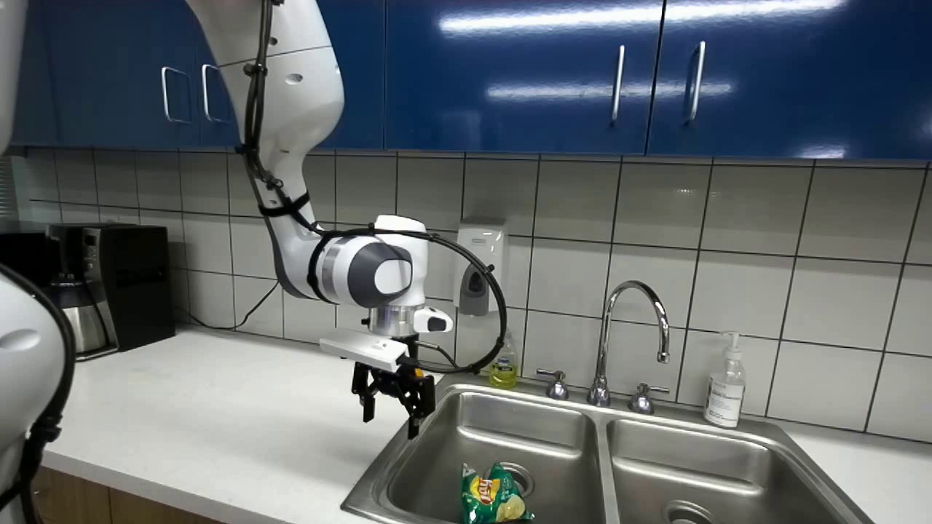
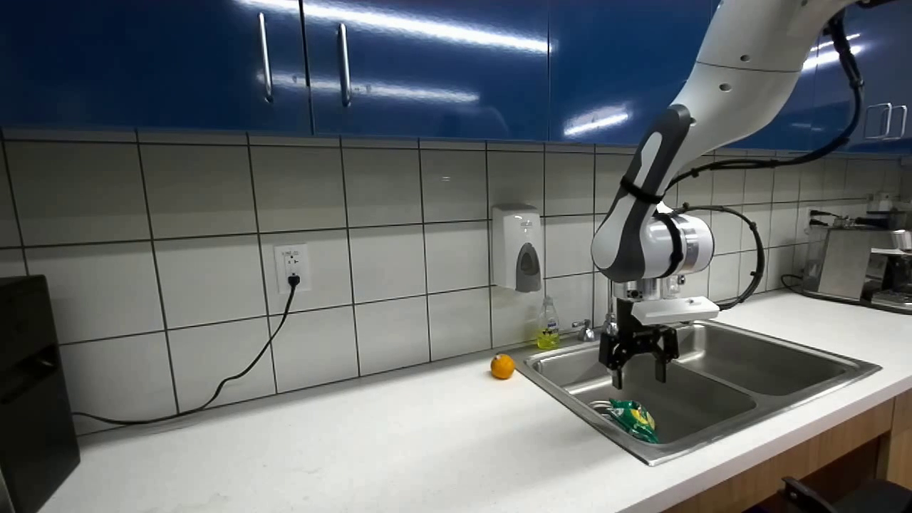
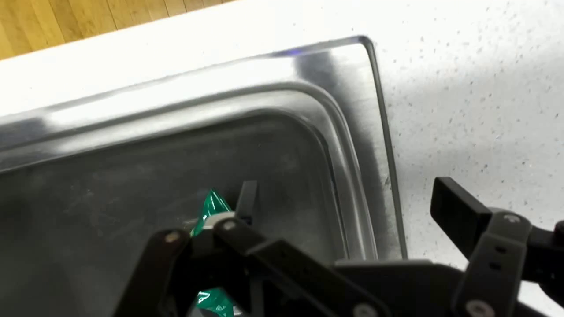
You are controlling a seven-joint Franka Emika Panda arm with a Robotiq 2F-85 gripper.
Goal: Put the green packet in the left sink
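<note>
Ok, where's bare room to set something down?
The counter between coffee maker and sink, in front of the cord and orange. Also the right basin, as far as it shows. Crowded: left basin, green packet inside, open gripper above its edge; back rim, with faucet and bottles.

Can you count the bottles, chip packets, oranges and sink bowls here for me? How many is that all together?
Bottles: 2 (dish soap bottle, pump bottle)
Lay's chip packet: 1
Orange: 1
Sink bowls: 2
Total: 6
</note>
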